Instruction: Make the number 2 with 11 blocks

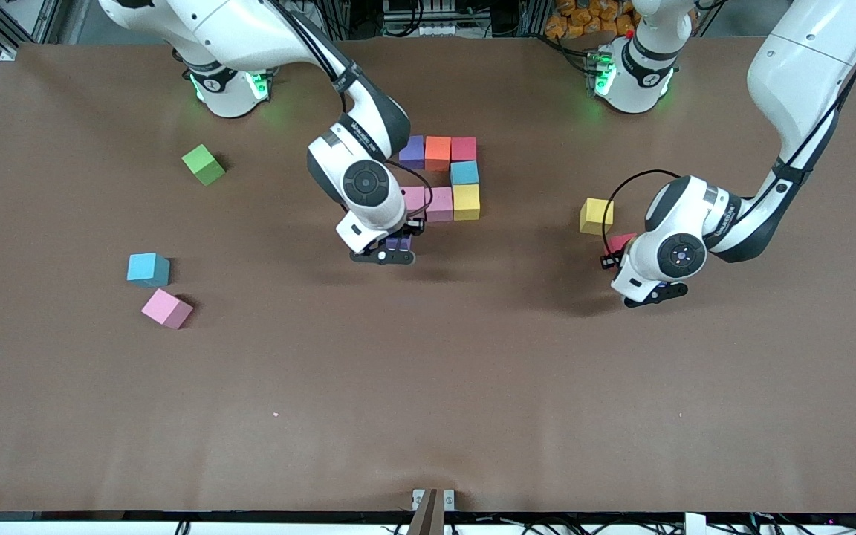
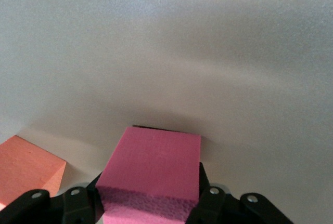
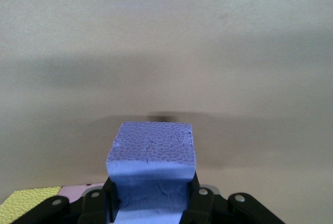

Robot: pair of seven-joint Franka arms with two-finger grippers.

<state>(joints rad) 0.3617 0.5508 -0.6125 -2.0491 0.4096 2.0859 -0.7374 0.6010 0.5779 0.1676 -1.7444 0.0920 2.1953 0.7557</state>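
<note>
The right gripper [image 1: 392, 253] clamps a purple foam cube [image 3: 151, 154], largely hidden beneath its wrist, just nearer the camera than the part-built number 2 [image 1: 452, 178], whose pink foam cube [image 1: 414, 198] is half covered. The left gripper [image 1: 651, 293] grips a red foam cube [image 1: 620, 241], mostly hidden, beside a yellow foam cube [image 1: 595, 215].

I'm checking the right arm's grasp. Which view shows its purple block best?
The right wrist view: the purple block sits low in the frame between the right tool fingers. The front view shows only a sliver under the wrist; the left wrist view, nothing.
</note>
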